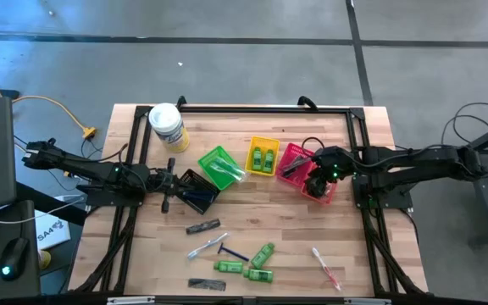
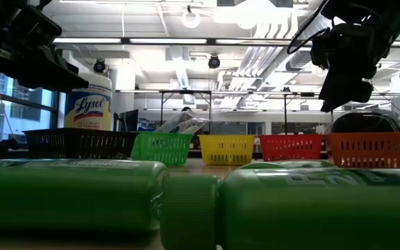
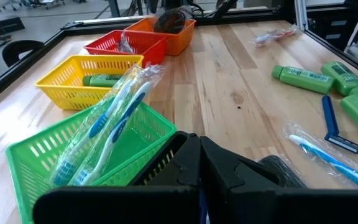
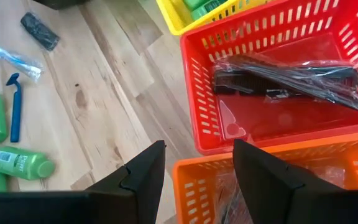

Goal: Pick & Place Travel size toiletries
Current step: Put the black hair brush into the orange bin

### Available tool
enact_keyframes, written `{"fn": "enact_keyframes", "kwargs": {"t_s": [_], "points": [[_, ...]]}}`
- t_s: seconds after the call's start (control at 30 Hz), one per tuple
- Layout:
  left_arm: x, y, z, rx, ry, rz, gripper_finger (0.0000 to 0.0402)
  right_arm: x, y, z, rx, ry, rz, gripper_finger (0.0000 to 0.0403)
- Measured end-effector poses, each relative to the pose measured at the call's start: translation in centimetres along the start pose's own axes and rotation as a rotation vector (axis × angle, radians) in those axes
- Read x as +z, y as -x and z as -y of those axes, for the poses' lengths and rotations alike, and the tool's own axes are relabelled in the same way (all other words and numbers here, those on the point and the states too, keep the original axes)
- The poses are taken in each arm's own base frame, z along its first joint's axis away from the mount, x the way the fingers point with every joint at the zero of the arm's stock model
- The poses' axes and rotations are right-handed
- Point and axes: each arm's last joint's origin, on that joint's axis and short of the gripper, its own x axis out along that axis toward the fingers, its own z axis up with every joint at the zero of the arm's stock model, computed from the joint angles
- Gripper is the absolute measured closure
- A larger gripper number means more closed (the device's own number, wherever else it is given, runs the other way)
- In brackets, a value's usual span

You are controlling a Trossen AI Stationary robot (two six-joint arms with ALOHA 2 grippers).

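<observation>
Fingers of my right gripper (image 4: 194, 180) stand released above the orange basket (image 1: 322, 191); remaining toiletries, green bottles (image 1: 261, 254) included, lie at seven o'clock, so lift clear first; left gripper (image 3: 197, 180) clenched, empty.

Low view: two green bottles (image 2: 186, 201) fill the foreground, blurred, both cut by the frame edges; they hide the tabletop behind.
Orange basket (image 4: 328, 174): cut off by the right wrist frame; contents seen through the open top, not identifiable.
Black basket (image 3: 160, 165): mostly hidden behind the left gripper (image 3: 197, 180) in the left wrist view.
High view: dark item at the near table edge (image 1: 207, 285) too small to identify.
</observation>
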Motion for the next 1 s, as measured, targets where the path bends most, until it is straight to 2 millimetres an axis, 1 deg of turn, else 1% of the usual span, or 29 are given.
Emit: {"fn": "enact_keyframes", "kwargs": {"t_s": [0.4,0.5,0.7,0.8,1.0], "points": [[0.1,0.0,0.0,0.001,-0.005,0.009,0.0401,0.0,0.1,0.0,0.004,-0.043,0.008,0.0224],[0.3,0.0,0.0,0.001,-0.062,0.034,0.0401,0.0,0.5,0.0,0.01,-0.011,0.025,0.0224],[0.6,0.0,0.0,-0.005,-0.067,0.066,0.0401,-0.2,1.0,-0.3,0.035,0.012,0.039,0.0224],[0.6,0.0,0.0,-0.005,-0.07,0.063,0.0401,-0.8,0.9,-0.4,0.026,-0.028,-0.015,0.0224],[0.6,0.0,0.0,-0.006,-0.059,0.063,0.0401,-2.5,0.6,0.1,-0.091,-0.144,-0.176,0.0224]]}}
